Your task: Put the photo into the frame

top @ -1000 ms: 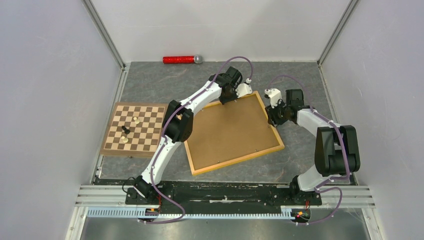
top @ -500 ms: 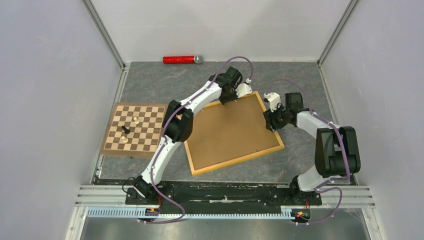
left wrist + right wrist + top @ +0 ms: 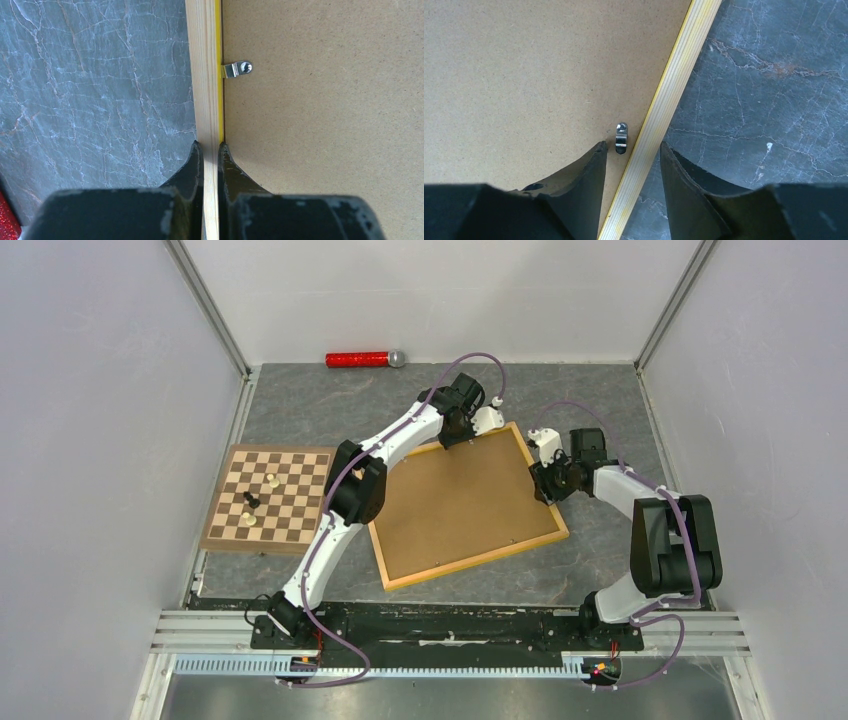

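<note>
Centrally in the top view, the frame (image 3: 478, 560) is seen lying flat on the grey table (image 3: 300, 400), turned slightly, its back facing up. A brown board (image 3: 460, 505) is set inside its rails. The photo itself cannot be made out in any view.

The left gripper (image 3: 457, 436) is placed at the frame's upper edge. In the left wrist view it (image 3: 209, 150) is clenched on the wooden rail (image 3: 205, 75), one finger on the outer side and the other on the board side. A metal clip (image 3: 237, 69) is seen above it, reaching from the rail onto the board.

The right gripper (image 3: 545, 485) is held at the frame's right edge. In the right wrist view it (image 3: 633, 147) is partly open, with the rail (image 3: 674, 80) and a second clip (image 3: 621, 138) between the fingers, neither visibly touched.

A chessboard (image 3: 265, 498) with a few pieces is seen at centre left, and a red tube (image 3: 360, 360) at the top.
</note>
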Action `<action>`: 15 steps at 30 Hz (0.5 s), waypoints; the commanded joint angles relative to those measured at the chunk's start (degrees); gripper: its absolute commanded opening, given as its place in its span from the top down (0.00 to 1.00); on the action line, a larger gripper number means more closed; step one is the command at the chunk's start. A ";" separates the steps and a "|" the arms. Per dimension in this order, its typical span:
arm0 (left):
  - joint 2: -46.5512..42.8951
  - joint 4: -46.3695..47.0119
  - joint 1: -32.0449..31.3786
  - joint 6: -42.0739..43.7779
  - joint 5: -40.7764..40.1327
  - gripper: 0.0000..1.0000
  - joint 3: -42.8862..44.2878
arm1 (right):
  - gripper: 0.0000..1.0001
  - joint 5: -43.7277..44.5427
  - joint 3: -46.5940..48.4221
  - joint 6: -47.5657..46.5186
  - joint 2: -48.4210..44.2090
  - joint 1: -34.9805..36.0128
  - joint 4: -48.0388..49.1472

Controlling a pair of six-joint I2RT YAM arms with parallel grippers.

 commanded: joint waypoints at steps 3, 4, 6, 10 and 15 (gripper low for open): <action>2.01 2.82 -0.14 3.09 -0.02 0.98 0.03 | 0.56 1.66 -0.08 -1.37 -1.04 0.28 1.95; 1.97 2.83 -0.14 3.04 -0.01 0.98 0.05 | 0.57 1.53 -0.03 -1.36 -1.02 0.24 2.12; 1.97 2.82 -0.15 3.13 0.02 0.98 0.05 | 0.59 1.50 -0.05 -1.01 -0.90 0.27 2.83; 1.83 2.83 -0.14 3.22 0.01 0.98 -0.03 | 0.62 0.87 -0.23 -0.71 -0.46 0.28 3.85; 1.88 2.82 -0.15 3.30 0.32 0.98 -0.17 | 0.64 0.30 -0.40 -0.78 -0.31 0.33 4.80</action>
